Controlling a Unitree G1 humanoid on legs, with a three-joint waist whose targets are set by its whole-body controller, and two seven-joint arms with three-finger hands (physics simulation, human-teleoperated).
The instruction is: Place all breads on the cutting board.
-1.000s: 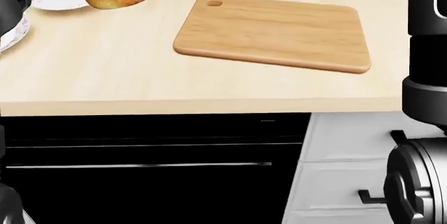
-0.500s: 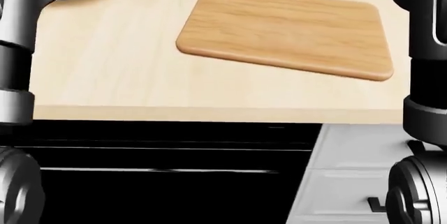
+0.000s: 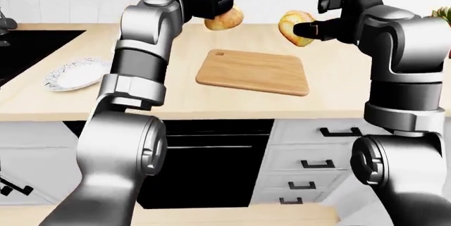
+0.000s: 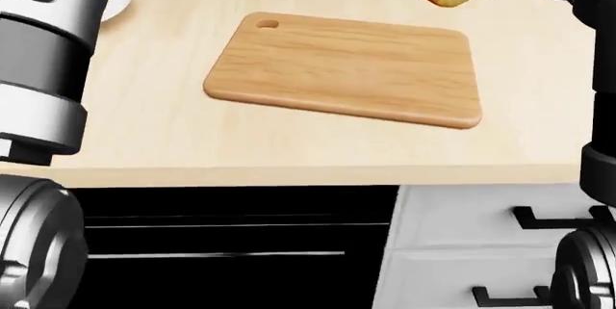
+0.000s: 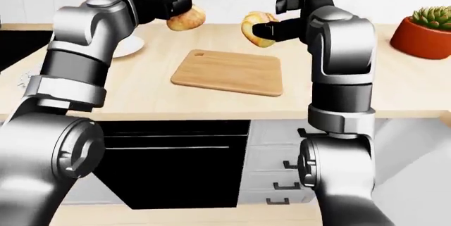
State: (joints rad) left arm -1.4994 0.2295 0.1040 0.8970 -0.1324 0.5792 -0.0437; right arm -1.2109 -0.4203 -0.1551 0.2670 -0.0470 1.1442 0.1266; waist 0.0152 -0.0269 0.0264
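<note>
**Wooden board bare, one bread in each hand**

Golden-brown bread roll [image 3: 224, 19] sits between the dark fingers [image 3: 209, 5] of the left hand [image 3: 204, 4], which are closed around it and hold it in the air. Below these fingers and a little to the right in the left-eye view lies the cutting board [image 3: 254, 71], flat on the light tabletop [image 3: 176, 91], with nothing on it. The right hand [image 3: 325, 21] grips a second bread [image 3: 294, 27]; its fingers close on the side of the bread, which is lifted clear of the tabletop, above the right part of the board. To the left of the left arm, a white plate [image 3: 75, 74] rests on the tabletop. A potted succulent [image 5: 423, 32] stands far to the right of the right hand.
</note>
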